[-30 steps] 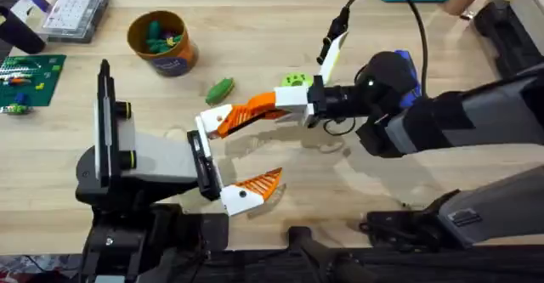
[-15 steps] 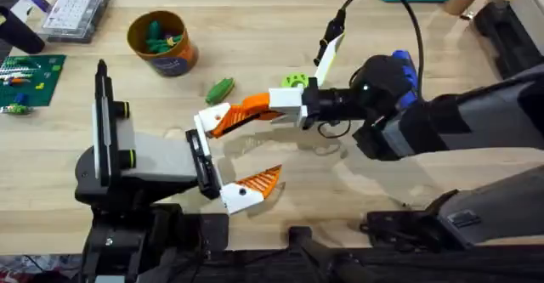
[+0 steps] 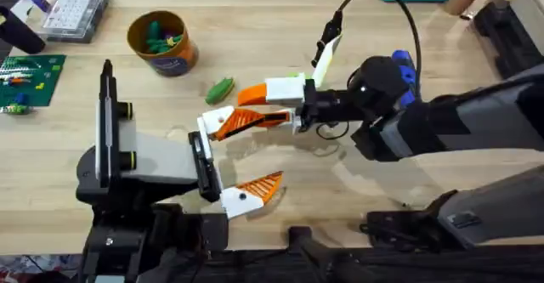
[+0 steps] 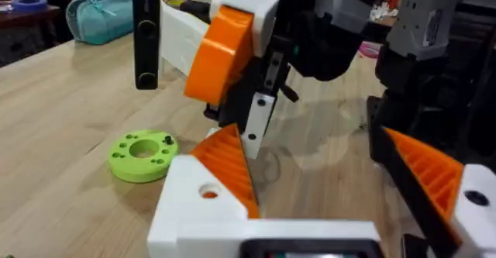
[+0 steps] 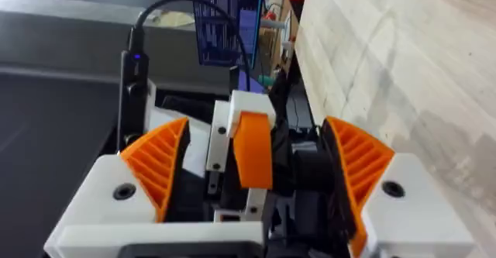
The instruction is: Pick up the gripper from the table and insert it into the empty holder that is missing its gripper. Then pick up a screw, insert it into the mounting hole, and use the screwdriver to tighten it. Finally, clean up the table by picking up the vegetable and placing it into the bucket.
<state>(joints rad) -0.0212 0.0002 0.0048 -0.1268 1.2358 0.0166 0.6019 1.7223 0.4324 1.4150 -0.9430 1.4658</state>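
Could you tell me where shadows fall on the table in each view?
Overhead: soft shadows on the table beneath the right gripper and its arm. Left wrist: a grey patch on the wood under that gripper. Right wrist: a faint grey patch on the wood.

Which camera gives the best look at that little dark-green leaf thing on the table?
The overhead view: the vegetable lies in plain sight on the table, below and right of the bucket. I cannot pick it out in the left wrist view, which has the lime-green ring instead, or the right wrist view.

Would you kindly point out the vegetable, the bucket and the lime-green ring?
vegetable [image 3: 220,88], overhead view, middle of the leaf.
bucket [image 3: 176,61], overhead view, label band.
lime-green ring [image 4: 124,151], left wrist view, top face.
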